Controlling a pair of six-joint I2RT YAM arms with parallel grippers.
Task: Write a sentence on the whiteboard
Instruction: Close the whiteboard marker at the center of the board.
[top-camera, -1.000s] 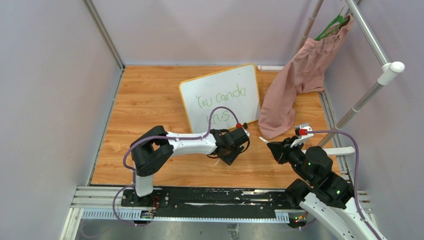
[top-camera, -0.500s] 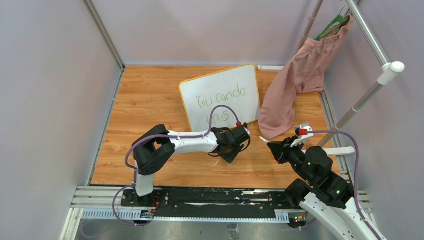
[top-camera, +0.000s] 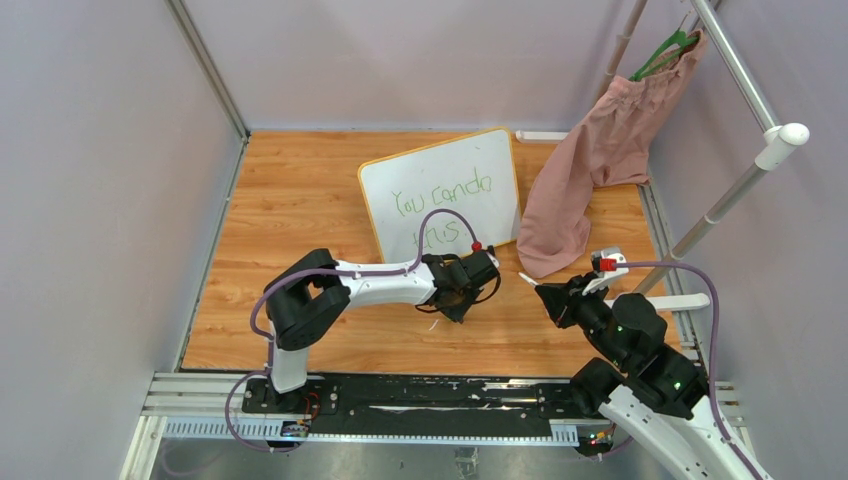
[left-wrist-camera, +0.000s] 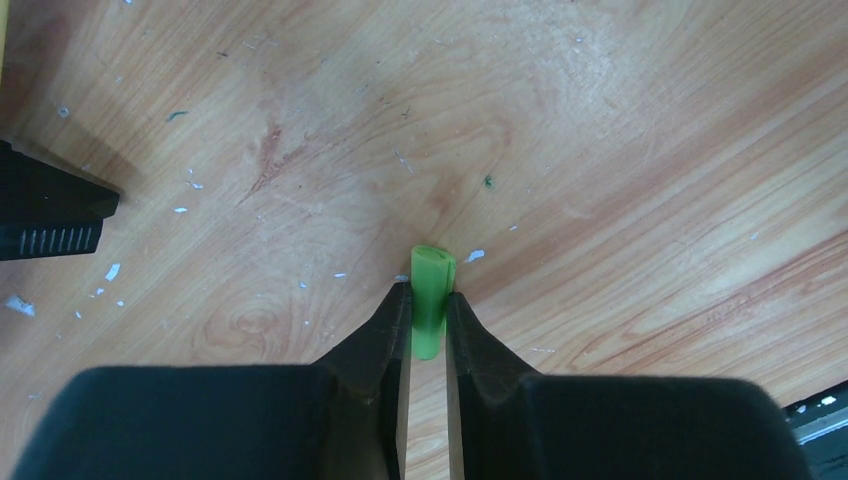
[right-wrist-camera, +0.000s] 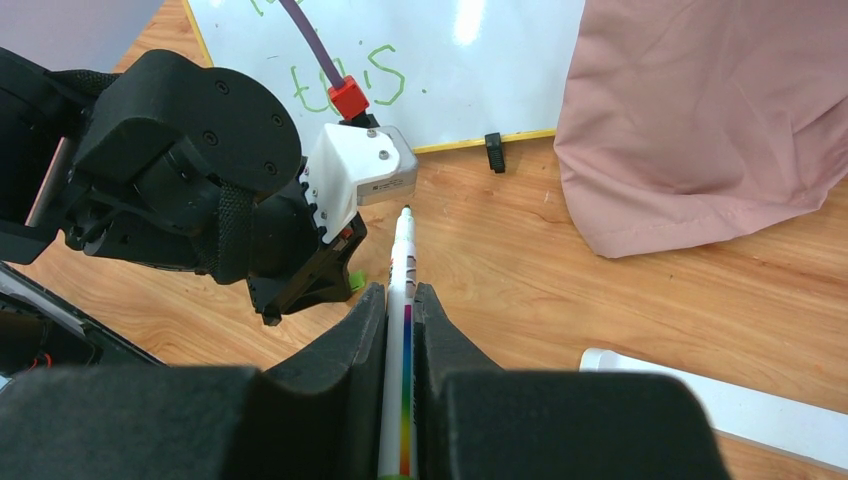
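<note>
The sentence (top-camera: 441, 197) "You can do this" looks complete on the whiteboard (top-camera: 470, 160), far-centre on the worktop (top-camera: 300, 200). The left end effector (left-wrist-camera: 428, 293) pinches a green cap (left-wrist-camera: 433, 262). The right end effector (right-wrist-camera: 398, 292) clamps the uncapped marker (right-wrist-camera: 403, 250). Probably only recapping remains.

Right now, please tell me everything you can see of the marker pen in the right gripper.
The marker pen is slim, with a white plastic-looking barrel, a rainbow stripe along it and a small dark green tip, uncapped. The right gripper is shut on its barrel; nothing else touches it. Its tip points toward the left gripper, which holds a green cap, above the wooden table.
</note>
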